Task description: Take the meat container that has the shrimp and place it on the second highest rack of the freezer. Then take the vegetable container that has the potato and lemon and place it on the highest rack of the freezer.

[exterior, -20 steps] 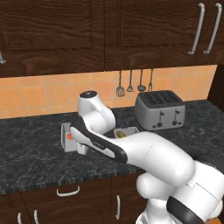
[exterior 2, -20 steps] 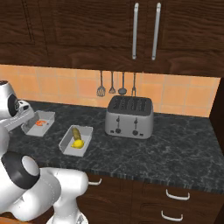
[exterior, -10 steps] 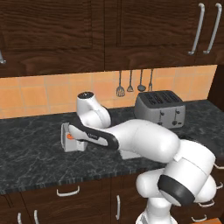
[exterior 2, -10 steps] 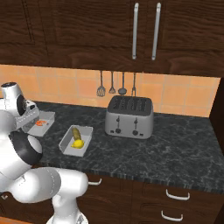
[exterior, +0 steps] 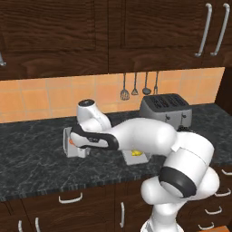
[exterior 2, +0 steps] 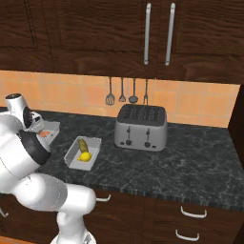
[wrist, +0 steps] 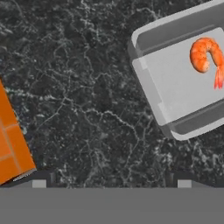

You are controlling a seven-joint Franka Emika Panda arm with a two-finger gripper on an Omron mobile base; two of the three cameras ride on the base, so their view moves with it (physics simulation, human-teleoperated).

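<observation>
The meat container [wrist: 175, 74] is a shallow grey tray with a small orange-pink shrimp [wrist: 205, 54] in it. In the hand view it lies up and to the right of my gripper [wrist: 111, 180], which is open above bare counter with nothing between its fingertips [wrist: 39, 180]. In the left base view my arm reaches left over this tray [exterior: 72, 147]. The right base view has the tray [exterior 2: 50, 129] beside my hand. The vegetable container [exterior 2: 83, 151] holds a brown potato [exterior 2: 83, 144] and a yellow lemon [exterior 2: 85, 157]; its lemon [exterior: 135, 153] peeks out under my arm.
A silver toaster [exterior 2: 141, 127] stands on the dark marble counter [exterior 2: 190, 162] right of the trays. Utensils [exterior 2: 121, 93] hang on the orange tile backsplash [wrist: 8, 144]. Dark wood cabinets [exterior: 149, 31] hang above the counter.
My arm has swung left and stretched out, with the hand beside the meat container. Both trays and the toaster have stayed put. The jaws have stayed wide.
</observation>
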